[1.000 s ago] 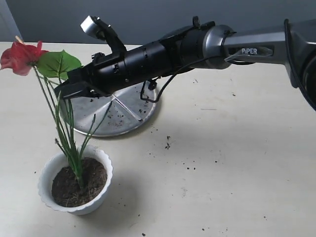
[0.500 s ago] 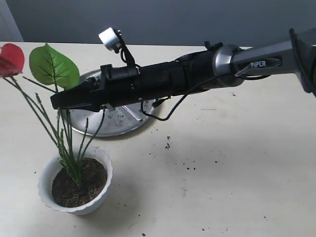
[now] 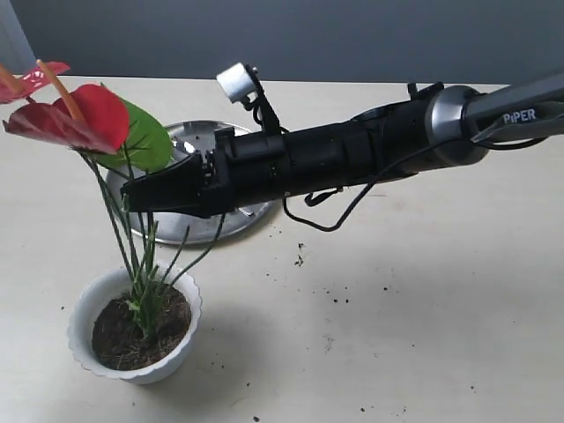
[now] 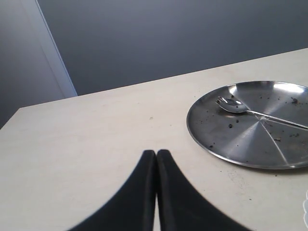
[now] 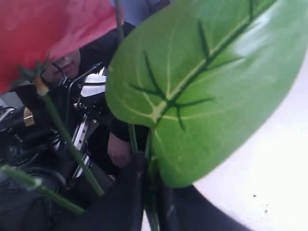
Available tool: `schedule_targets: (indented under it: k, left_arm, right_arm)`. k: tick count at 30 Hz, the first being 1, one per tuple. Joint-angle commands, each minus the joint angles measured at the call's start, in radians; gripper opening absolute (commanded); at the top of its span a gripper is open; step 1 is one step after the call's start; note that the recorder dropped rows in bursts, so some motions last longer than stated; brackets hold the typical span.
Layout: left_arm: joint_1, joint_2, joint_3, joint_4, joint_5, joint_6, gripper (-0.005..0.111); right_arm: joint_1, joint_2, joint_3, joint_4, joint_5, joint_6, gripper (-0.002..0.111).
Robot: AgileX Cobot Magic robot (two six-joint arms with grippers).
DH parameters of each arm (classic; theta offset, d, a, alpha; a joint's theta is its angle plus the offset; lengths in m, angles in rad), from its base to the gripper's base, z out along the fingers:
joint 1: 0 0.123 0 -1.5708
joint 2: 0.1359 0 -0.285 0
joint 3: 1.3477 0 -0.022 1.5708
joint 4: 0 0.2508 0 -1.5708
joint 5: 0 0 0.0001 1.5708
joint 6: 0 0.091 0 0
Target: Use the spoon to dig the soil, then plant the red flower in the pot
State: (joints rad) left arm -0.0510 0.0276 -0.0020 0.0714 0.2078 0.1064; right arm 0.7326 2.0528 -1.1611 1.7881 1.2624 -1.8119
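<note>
A pale bench [image 3: 414, 344] seen from above and in front. A small white pot [image 3: 81, 310] with a wavy rim sits at seven o'clock in the scene, filled with dark soil [image 3: 113, 339]. The thin green stems of the red flower [image 3: 77, 119] stand in that soil and lean up toward eleven o'clock, with the red petals and broad leaf at the top. A black arm reaches in from three o'clock. Its right pincer [image 3: 139, 196] is closed tightly around the stems, about midway up. Behind the arm, at ten o'clock, lies a steel plate [image 3: 185, 141]. The spoon [image 4: 240, 107] rests on it, bowl near the rim. Dark crumbs [image 3: 300, 260] dot the bench. The left pincer [image 4: 155, 158] is pressed together, holding nothing.
</note>
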Motion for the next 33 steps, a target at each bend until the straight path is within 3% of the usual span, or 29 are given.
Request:
schedule_targets:
  k: [1, 11, 33]
  left_arm:
    - [-0.002, -0.004, 0.002, -0.001, -0.008, -0.005, 0.0]
    - [-0.002, -0.004, 0.002, -0.001, -0.008, -0.005, 0.0]
    - [-0.002, -0.004, 0.002, -0.001, -0.007, -0.005, 0.0]
  right_arm:
    - [0.011, 0.011, 0.044, -0.044, -0.041, -0.016, 0.0]
    - [0.077, 0.015, 0.048, -0.044, -0.071, -0.026, 0.0]
    - [0.078, 0.016, -0.001, -0.044, -0.215, -0.059, 0.0]
